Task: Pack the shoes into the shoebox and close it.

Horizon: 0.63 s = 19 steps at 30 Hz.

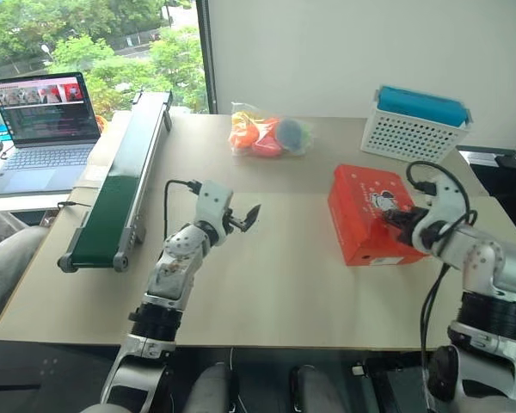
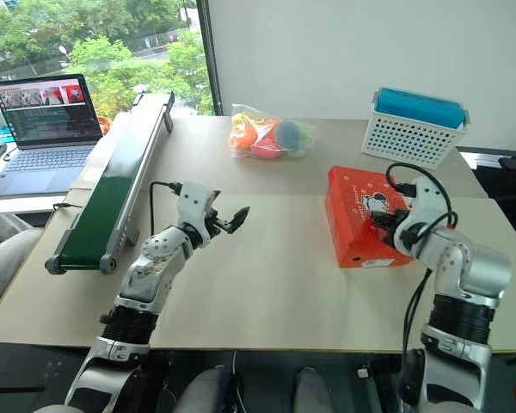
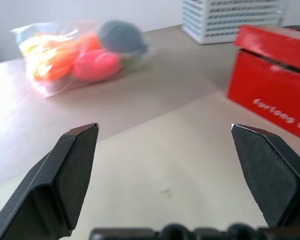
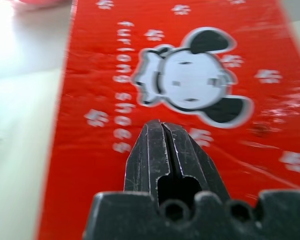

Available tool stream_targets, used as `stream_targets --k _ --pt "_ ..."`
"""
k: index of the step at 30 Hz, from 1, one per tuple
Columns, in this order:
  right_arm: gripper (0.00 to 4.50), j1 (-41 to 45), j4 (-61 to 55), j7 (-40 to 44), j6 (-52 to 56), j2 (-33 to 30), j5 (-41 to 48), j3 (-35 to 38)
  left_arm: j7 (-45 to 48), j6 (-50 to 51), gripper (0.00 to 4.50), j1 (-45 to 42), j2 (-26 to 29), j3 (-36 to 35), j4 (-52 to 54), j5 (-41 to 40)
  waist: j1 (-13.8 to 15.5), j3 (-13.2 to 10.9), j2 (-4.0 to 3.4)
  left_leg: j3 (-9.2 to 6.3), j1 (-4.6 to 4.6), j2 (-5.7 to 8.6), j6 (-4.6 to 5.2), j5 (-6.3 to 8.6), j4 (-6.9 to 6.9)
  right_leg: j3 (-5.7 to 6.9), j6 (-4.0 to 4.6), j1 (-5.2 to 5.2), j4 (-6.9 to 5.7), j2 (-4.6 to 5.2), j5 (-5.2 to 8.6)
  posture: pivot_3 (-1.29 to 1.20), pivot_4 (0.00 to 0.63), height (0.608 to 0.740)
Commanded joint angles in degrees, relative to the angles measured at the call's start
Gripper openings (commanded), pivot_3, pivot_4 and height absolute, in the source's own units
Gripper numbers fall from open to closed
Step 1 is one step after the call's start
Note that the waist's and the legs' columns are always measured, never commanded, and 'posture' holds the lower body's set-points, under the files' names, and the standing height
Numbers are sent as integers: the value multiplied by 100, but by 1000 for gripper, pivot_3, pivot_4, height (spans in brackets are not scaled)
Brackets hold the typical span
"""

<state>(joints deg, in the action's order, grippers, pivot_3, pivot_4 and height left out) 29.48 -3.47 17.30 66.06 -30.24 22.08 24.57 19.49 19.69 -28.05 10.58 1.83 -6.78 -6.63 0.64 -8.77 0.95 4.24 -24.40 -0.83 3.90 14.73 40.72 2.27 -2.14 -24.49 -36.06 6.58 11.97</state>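
The orange-red shoebox [image 1: 367, 206] lies on the right half of the table with its lid down; the lid carries a white cartoon print and small white lettering [image 4: 124, 80]. The shoes are out of view. My right gripper [image 1: 397, 220] is shut, its fingers pressed together with nothing between them, just above the lid's near right part [image 4: 162, 123]. My left gripper [image 1: 246, 218] hovers open and empty over the bare middle of the table, well left of the box. It points toward the box's side [image 3: 272, 90].
A clear bag of orange, pink and grey items [image 1: 267, 133] lies at the back centre. A white perforated basket with a blue top [image 1: 415, 125] stands back right. A green conveyor belt [image 1: 120, 185] runs along the left side, with a laptop [image 1: 45, 129] beyond it.
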Motion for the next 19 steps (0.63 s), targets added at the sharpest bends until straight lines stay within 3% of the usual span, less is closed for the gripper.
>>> stream_targets --k 1,8,19 --pt "80 -491 -638 72 -1442 -481 -644 -434 -380 -89 4500 53 -94 -372 -58 -81 -1 -2 -1 0 0 0 0 0 0 0 0 0 0 -1 0 0 150 705" --pt "80 -1411 -940 -206 -3198 -564 -1353 -474 -686 -86 4500 348 -112 -824 -69 -187 -7 -9 3 6 1 0 -1 0 1 -4 -9 0 1 -4 4 0 150 705" --pt "80 -1610 -648 -507 -3482 -10 -920 241 -727 -274 4500 662 169 -968 206 -125 4 -11 4 5 5 -1 -1 0 1 -3 -6 4 1 -3 4 0 150 705"
